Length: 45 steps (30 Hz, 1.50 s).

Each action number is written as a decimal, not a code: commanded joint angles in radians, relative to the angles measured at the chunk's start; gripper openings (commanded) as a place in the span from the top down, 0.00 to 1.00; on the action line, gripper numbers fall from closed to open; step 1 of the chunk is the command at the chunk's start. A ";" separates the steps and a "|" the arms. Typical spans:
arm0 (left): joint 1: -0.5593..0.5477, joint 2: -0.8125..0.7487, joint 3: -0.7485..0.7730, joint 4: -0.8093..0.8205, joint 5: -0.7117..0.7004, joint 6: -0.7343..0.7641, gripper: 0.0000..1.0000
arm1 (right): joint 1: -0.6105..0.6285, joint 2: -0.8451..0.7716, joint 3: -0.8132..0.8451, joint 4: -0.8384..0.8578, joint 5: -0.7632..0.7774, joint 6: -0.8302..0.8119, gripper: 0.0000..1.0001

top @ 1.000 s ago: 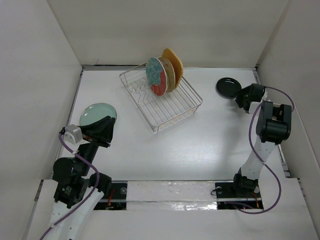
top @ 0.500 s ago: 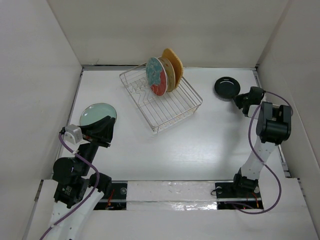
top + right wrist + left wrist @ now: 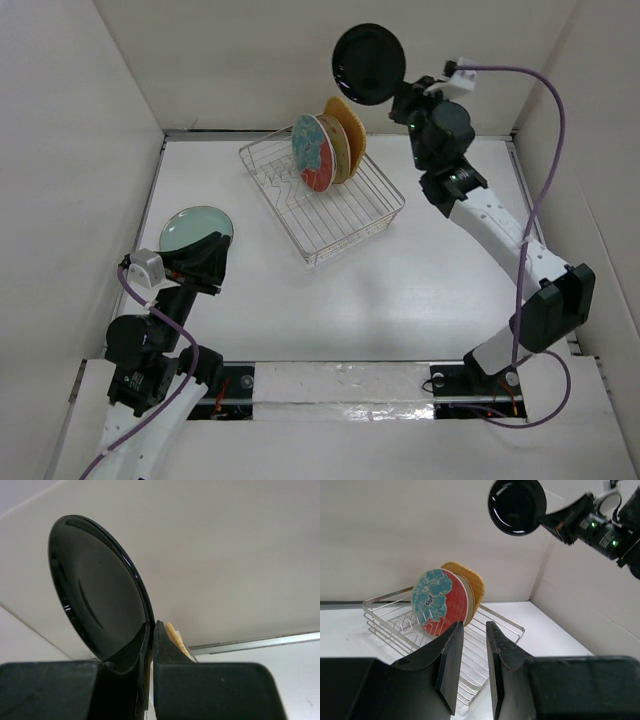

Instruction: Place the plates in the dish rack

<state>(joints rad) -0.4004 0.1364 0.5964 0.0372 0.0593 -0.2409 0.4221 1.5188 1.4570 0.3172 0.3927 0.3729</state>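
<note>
My right gripper [image 3: 402, 97] is shut on the rim of the small black plate [image 3: 368, 64], holding it on edge high above the far end of the dish rack [image 3: 352, 234]. In the right wrist view the plate's [image 3: 100, 590] rim sits pinched in the right gripper [image 3: 151, 626]. Three plates stand upright in the rack: red with teal flowers [image 3: 312, 152], beige [image 3: 336, 150], wooden [image 3: 348, 124]. A pale teal plate [image 3: 193, 226] lies flat at the table's left. Just in front of it, my left gripper [image 3: 220, 262] is open and empty, also seen in the left wrist view [image 3: 472, 627].
White enclosure walls [image 3: 70, 150] close in the table on the left, back and right. The right arm's purple cable [image 3: 545, 150] loops high over the right side. The left wrist view shows the rack [image 3: 507, 620] ahead with the black plate [image 3: 516, 506] above it.
The right gripper shut on the black plate at the table's far right, then lifted it up and leftward above the rack. The left arm has stayed still.
</note>
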 commanded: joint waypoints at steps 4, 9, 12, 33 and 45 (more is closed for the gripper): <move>-0.006 -0.015 0.005 0.044 0.013 -0.001 0.77 | 0.214 0.249 0.356 -0.291 0.330 -0.452 1.00; -0.006 -0.027 0.005 0.044 0.014 -0.003 0.78 | 0.355 0.504 0.660 -0.397 0.532 -0.586 1.00; -0.006 -0.031 0.005 0.046 0.016 -0.003 0.78 | 0.391 0.573 0.735 -0.389 0.589 -0.635 1.00; -0.006 -0.020 0.005 0.049 0.022 -0.005 0.78 | 0.400 0.802 0.779 -0.501 0.630 -0.465 1.00; -0.006 -0.012 0.006 0.046 0.022 -0.005 0.78 | 0.402 0.903 0.821 -0.503 0.635 -0.453 1.00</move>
<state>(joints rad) -0.4004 0.1143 0.5964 0.0380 0.0681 -0.2413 0.8200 2.4229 2.2177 -0.2104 0.9867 -0.0891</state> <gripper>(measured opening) 0.222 0.030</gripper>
